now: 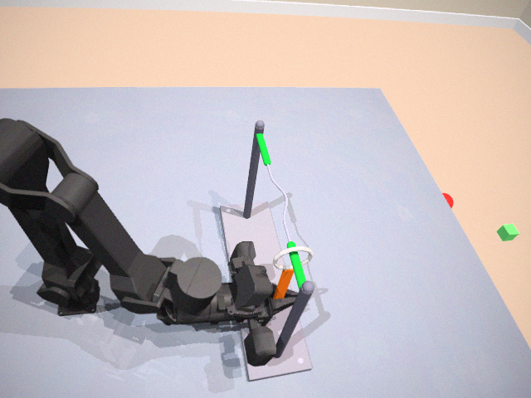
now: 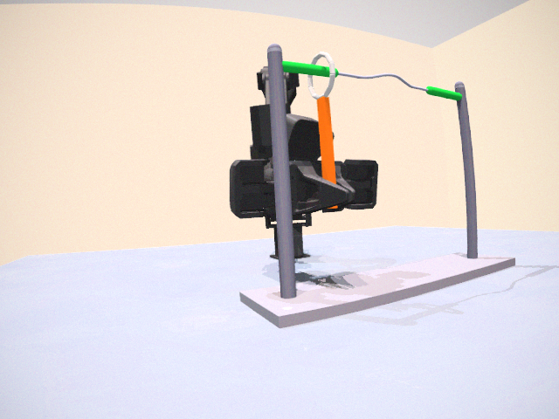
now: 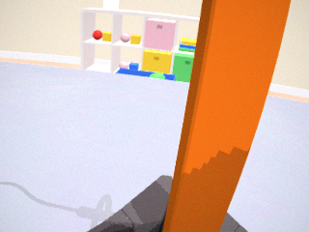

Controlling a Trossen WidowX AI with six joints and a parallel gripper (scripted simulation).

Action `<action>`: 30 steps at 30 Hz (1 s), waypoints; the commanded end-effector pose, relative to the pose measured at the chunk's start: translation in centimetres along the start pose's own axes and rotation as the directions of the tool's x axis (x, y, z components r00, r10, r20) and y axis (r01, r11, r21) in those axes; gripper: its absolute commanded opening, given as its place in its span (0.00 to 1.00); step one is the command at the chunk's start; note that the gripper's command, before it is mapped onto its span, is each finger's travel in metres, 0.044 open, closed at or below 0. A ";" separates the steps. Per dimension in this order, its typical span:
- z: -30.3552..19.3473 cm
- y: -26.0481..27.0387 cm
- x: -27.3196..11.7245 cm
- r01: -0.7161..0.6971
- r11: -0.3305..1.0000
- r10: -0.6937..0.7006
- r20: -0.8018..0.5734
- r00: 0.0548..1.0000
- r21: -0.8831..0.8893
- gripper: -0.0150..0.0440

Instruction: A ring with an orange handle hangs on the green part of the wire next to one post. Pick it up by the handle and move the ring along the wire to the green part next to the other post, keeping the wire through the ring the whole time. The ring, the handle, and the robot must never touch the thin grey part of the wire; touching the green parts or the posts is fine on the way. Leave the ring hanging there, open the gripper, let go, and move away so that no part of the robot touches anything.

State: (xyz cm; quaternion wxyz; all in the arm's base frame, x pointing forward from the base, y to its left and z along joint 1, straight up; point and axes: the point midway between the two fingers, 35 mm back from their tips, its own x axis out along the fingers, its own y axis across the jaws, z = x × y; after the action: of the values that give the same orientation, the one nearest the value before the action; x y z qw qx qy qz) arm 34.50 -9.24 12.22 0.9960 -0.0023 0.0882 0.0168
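The white ring (image 1: pixel 275 259) (image 2: pixel 310 82) is around the green part (image 1: pixel 298 269) (image 2: pixel 295 68) by the near post (image 1: pixel 294 321) (image 2: pixel 280 171), close to its inner end. The wire passes through the ring, with gaps above and below in the exterior view. The orange handle (image 1: pixel 283 283) (image 2: pixel 327 135) (image 3: pixel 227 116) hangs down, slightly tilted. My gripper (image 1: pixel 295 296) (image 2: pixel 351 196) (image 3: pixel 175 187) is shut on its lower part. The thin grey wire (image 1: pixel 285 201) (image 2: pixel 369 77) curves to the other green part (image 1: pixel 263 149) (image 2: pixel 444 92) at the far post (image 1: pixel 253 180) (image 2: pixel 468 180).
The base board (image 1: pixel 250 226) (image 2: pixel 406 286) carries both posts. The near post stands close beside my fingers in the top view. A red object (image 1: pixel 448 201) and a green cube (image 1: pixel 507 232) lie far off to the right. A shelf (image 3: pixel 88 43) stands in the background.
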 end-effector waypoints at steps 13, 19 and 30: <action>0.6 0.0 0.0 -0.002 1.000 0.002 0.015 1.000 -0.011 0.00; 0.6 0.0 0.0 -0.002 1.000 0.002 0.015 1.000 -0.011 0.00; 0.6 0.4 0.0 -0.002 1.000 0.003 0.013 1.000 -0.010 0.00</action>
State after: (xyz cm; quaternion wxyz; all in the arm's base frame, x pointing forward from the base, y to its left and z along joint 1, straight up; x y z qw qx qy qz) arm 34.58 -9.03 12.39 0.9961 -0.0037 0.0863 0.0191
